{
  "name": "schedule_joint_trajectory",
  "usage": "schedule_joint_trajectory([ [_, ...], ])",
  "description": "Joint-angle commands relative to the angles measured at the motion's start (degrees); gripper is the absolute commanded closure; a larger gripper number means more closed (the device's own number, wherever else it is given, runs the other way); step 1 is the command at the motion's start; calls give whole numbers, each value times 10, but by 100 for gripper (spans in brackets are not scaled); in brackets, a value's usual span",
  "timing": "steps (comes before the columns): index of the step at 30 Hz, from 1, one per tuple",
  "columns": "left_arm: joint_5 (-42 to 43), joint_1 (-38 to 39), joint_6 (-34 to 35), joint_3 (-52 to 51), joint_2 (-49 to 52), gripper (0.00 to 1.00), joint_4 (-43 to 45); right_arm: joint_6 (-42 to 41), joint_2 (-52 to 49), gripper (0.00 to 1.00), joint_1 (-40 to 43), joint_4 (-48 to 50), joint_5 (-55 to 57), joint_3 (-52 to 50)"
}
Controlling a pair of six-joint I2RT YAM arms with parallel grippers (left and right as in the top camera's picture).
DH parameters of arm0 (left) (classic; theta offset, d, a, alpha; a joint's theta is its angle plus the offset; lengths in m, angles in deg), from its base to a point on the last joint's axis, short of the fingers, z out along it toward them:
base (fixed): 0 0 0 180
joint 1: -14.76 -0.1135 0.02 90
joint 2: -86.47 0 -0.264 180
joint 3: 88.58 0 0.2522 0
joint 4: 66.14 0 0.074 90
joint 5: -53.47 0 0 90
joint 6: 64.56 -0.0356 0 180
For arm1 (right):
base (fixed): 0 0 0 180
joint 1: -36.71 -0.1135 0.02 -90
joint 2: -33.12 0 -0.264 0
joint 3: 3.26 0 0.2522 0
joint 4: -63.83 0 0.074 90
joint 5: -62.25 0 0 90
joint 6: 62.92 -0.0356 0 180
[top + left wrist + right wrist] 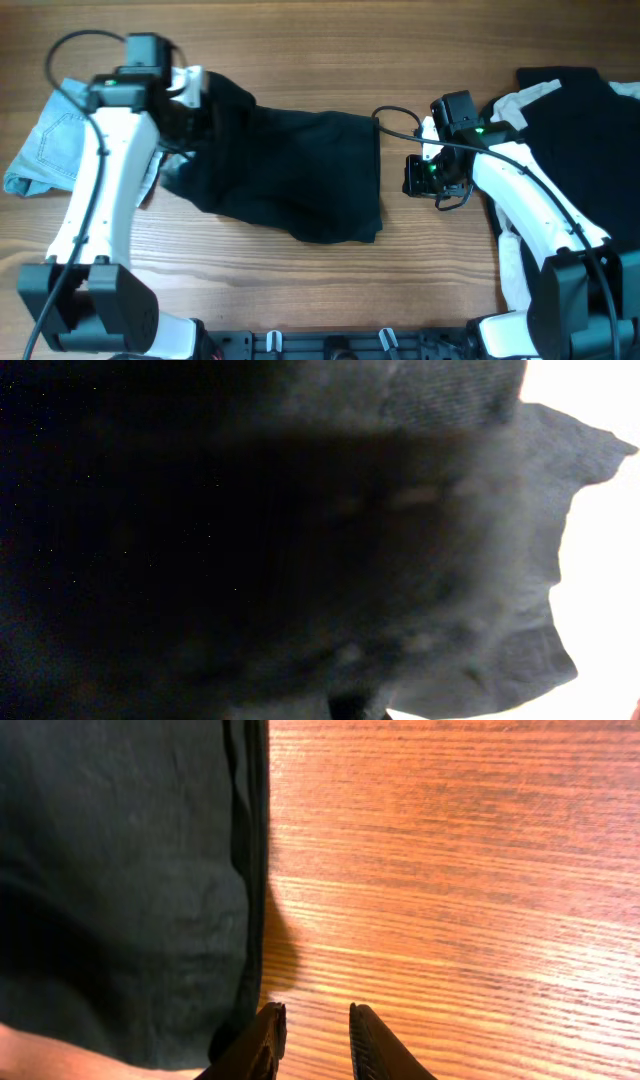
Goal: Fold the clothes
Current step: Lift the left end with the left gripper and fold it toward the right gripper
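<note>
The black shorts (300, 170) lie spread across the middle of the table, and their left end is bunched up at my left gripper (195, 105). Dark fabric of the shorts (300, 540) fills the left wrist view and hides the fingers; the gripper is shut on that cloth. My right gripper (415, 175) hovers just off the shorts' right edge. In the right wrist view its jaws (318, 1020) stand slightly open over bare wood with nothing between them, and the hem of the shorts (120, 870) lies just to their left.
A heap of black and off-white garments (570, 110) fills the right side under the right arm. Light blue denim (50, 140) lies at the far left. Bare wooden table (300, 290) runs along the front. A black cable (395, 112) loops near the right gripper.
</note>
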Motion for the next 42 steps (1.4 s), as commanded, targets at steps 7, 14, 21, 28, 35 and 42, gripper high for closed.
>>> schedule_joint_trajectory([
  [7, -12, 189, 255, -18, 66, 96, 115, -47, 4, 70, -1, 0, 44, 5],
  [14, -21, 272, 292, -19, 144, 96, 164, -46, 4, 69, -1, 0, 46, 5],
  [21, -16, 275, 278, 42, 82, 96, 102, -46, 4, 68, -1, -7, 46, 4],
  [28, -15, 330, 323, 42, 113, 96, 172, -47, 4, 67, -1, -7, 46, 4],
  [35, -24, 371, 374, 42, 200, 92, 212, -47, 4, 68, -1, -16, 48, 4],
  [42, -25, 369, 364, 42, 177, 96, 197, -73, -33, 94, -1, 70, 45, -44],
])
